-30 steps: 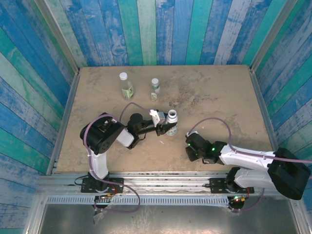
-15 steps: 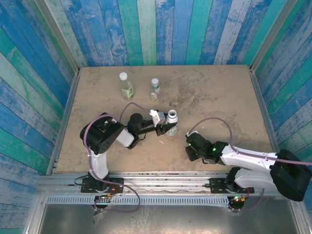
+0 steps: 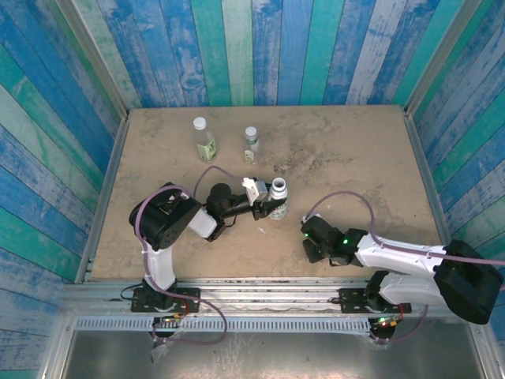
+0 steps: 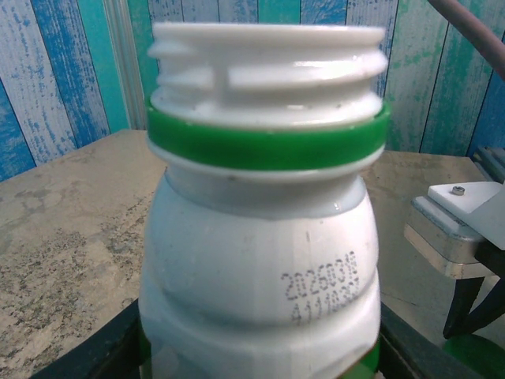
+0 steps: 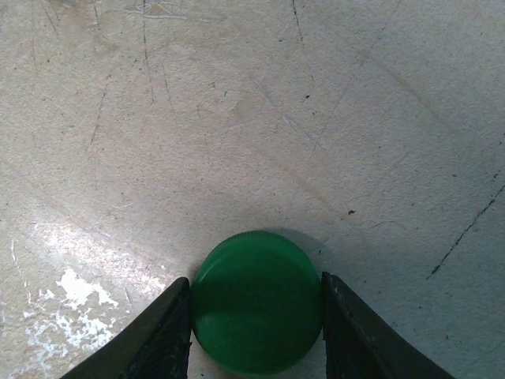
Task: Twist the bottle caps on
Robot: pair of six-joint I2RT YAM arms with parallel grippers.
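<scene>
Almost nothing has moved: the left pincer [image 3: 271, 207] stays pinching the white bottle [image 4: 264, 237], its open threaded neck upright above the fingers. The right pincer [image 5: 256, 300] has shifted only slightly. It presses on the green cap [image 5: 256, 320], which lies between its fingers. I think it should lift the cap level and set it squarely over the neck.

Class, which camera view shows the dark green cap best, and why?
The right wrist view: the dark green cap lies close up on the table between the fingers of the right gripper. From the top external view, that gripper sits over it.
</scene>
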